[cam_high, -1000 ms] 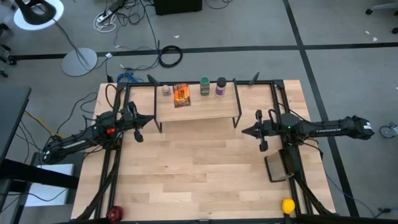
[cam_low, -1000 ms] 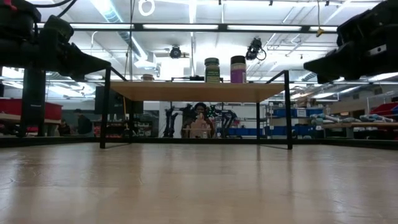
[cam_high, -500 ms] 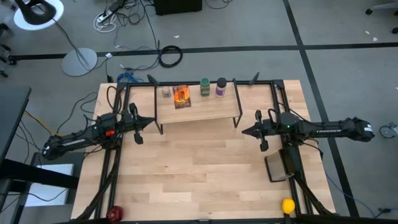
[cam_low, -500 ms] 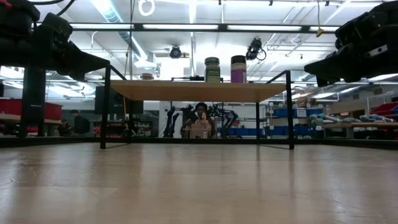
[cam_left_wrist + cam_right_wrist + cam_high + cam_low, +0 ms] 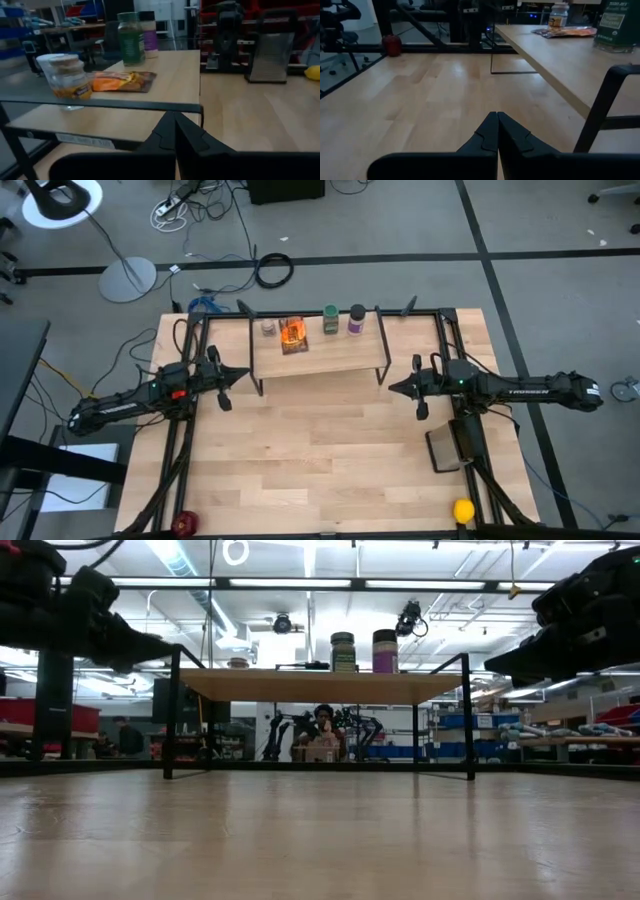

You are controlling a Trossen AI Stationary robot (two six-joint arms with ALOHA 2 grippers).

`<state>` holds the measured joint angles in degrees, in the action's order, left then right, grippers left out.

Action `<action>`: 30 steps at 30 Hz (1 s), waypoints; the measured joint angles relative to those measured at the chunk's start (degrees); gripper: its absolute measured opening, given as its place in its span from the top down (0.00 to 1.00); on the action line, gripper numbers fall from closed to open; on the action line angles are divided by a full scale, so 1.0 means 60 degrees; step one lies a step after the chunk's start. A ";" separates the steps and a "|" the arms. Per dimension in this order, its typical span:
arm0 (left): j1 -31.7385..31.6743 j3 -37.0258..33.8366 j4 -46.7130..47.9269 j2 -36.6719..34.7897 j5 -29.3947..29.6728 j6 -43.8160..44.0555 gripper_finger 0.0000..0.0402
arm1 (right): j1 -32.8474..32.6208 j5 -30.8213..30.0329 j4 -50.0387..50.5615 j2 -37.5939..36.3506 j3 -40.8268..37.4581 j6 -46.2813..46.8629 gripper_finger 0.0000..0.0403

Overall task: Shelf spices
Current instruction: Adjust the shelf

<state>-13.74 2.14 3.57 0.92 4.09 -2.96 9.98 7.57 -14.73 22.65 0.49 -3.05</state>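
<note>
black two-finger right gripper point(image 5: 392, 390) sank slightly, black two-finger left gripper point(image 5: 246, 372) shifted marginally — the shelf with its jars shifted slightly right

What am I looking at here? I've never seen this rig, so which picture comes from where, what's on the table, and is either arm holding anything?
This is a two-armed robot at a wooden table. The overhead picture looks straight down. The low picture looks level across the tabletop. The other two come from cameras on each arm's wrist.

The left gripper sits beside one end of the shelf, a low riser on thin black legs. The right gripper sits beside the other end. Both are shut and hold nothing.

On the shelf stand a pale-capped jar, an orange packet lying flat, a green-lidded jar and a purple-labelled jar.

On the table itself are a metal grater, a yellow ball and a red ball.
</note>
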 joint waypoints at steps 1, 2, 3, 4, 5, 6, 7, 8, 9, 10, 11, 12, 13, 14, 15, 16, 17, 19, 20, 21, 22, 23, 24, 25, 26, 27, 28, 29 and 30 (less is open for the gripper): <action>-0.0003 0.0049 -0.0054 0.0001 0.0052 -0.0069 1.00 | 0.0000 0.0000 0.0046 0.0000 0.0000 0.0000 1.00; -0.0003 0.0117 -0.0132 0.0017 -0.0051 -0.0180 1.00 | 0.0000 0.0000 0.0076 0.0000 -0.0004 0.0000 1.00; -0.0004 0.0218 -0.0243 0.0024 -0.0155 -0.0227 1.00 | 0.0000 0.0000 0.0084 0.0007 -0.0004 0.0000 1.00; -0.0002 0.0364 -0.0366 0.0010 -0.0239 -0.0248 1.00 | 0.0000 0.0000 0.0088 0.0004 -0.0004 0.0000 1.00; 0.0000 0.0523 -0.0491 0.0001 -0.0338 -0.0254 1.00 | 0.0000 0.0000 0.0107 0.0001 -0.0004 0.0006 1.00; 0.0000 0.0640 -0.0590 -0.0018 -0.0431 -0.0273 1.00 | 0.0000 0.0000 0.0114 0.0001 -0.0004 0.0006 1.00; 0.0000 0.0707 -0.0610 -0.0012 -0.0602 -0.0290 1.00 | 0.0000 0.0000 0.0115 0.0001 -0.0004 0.0004 1.00; 0.0000 0.0713 -0.0499 -0.0008 -0.0775 -0.0298 1.00 | 0.0000 0.0000 0.0122 0.0001 -0.0004 0.0004 1.00; 0.0000 0.0713 -0.0423 0.0002 -0.0971 -0.0284 1.00 | 0.0000 0.0000 0.0136 0.0001 -0.0004 0.0007 1.00; 0.0000 0.0732 -0.0445 0.0009 -0.1196 -0.0258 1.00 | 0.0000 0.0000 0.0136 0.0001 -0.0004 0.0007 1.00; 0.0000 0.0755 -0.0518 0.0005 -0.1516 -0.0242 1.00 | 0.0000 0.0000 0.0136 0.0001 -0.0004 0.0007 1.00; 0.0000 0.0770 -0.0526 -0.0007 -0.1847 -0.0232 1.00 | 0.0000 0.0000 0.0134 0.0001 -0.0004 0.0007 1.00; 0.0000 0.0790 -0.0488 -0.0014 -0.2143 -0.0200 1.00 | 0.0000 0.0000 0.0132 0.0001 -0.0004 0.0007 1.00; 0.0000 0.0800 -0.0313 -0.0007 -0.2369 -0.0121 1.00 | 0.0000 0.0002 0.0136 0.0001 -0.0004 0.0007 1.00; 0.0000 0.0795 0.0011 -0.0006 -0.2544 0.0016 1.00 | 0.0000 0.0000 0.0135 0.0001 -0.0004 0.0007 1.00; 0.0000 0.0785 0.0315 -0.0002 -0.2689 0.0112 1.00 | 0.0000 0.0000 0.0132 0.0001 -0.0004 0.0007 1.00; 0.0000 0.0785 0.0576 0.0001 -0.2803 0.0224 1.00 | 0.0000 0.0000 0.0132 0.0001 -0.0004 0.0007 1.00; 0.0000 0.0785 0.1106 -0.0006 -0.2888 0.0336 1.00 | 0.0000 0.0000 0.0111 0.0001 -0.0006 0.0004 1.00; 0.0000 0.0753 0.1238 -0.0006 -0.2878 0.0372 1.00 | 0.0000 0.0000 0.0112 0.0001 -0.0007 0.0004 1.00; 0.0000 0.0668 0.1310 -0.0006 -0.2789 0.0441 1.00 | 0.0000 0.0000 0.0113 0.0001 -0.0007 0.0001 1.00; 0.0000 0.0572 0.1360 -0.0006 -0.2633 0.0493 1.00 | 0.0000 0.0000 0.0114 0.0001 -0.0007 0.0001 1.00; -0.0001 0.0471 0.1341 -0.0005 -0.2476 0.0505 1.00 | 0.0000 0.0000 0.0114 0.0001 -0.0007 0.0000 1.00; -0.0001 0.0382 0.1226 0.0000 -0.2333 0.0520 1.00 | 0.0000 0.0000 0.0110 0.0001 -0.0007 0.0002 1.00; -0.0004 0.0352 0.1078 0.0034 -0.2252 0.0523 1.00 | 0.0000 0.0000 0.0107 0.0001 -0.0007 0.0011 1.00; -0.0004 0.0339 0.0986 0.0104 -0.2191 0.0513 1.00 | 0.0000 0.0003 0.0116 0.0000 -0.0007 0.0039 1.00; -0.0004 0.0337 0.0896 0.0180 -0.2187 0.0490 1.00 | 0.0000 -0.0003 0.0107 -0.0003 -0.0007 0.0065 1.00; -0.0004 0.0326 0.0883 0.0195 -0.2163 0.0452 1.00 | 0.0000 0.0001 0.0111 -0.0002 -0.0007 0.0066 1.00; -0.0004 0.0323 0.0880 0.0225 -0.2163 0.0403 1.00 | 0.0000 -0.0004 0.0110 0.0001 -0.0007 0.0066 1.00; -0.0004 0.0323 0.0850 0.0231 -0.2160 0.0379 1.00 | 0.0000 -0.0003 0.0110 -0.0003 -0.0007 0.0066 1.00</action>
<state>-13.76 4.08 8.67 2.31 -8.87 -0.68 9.98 7.56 -14.06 22.63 0.45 -2.66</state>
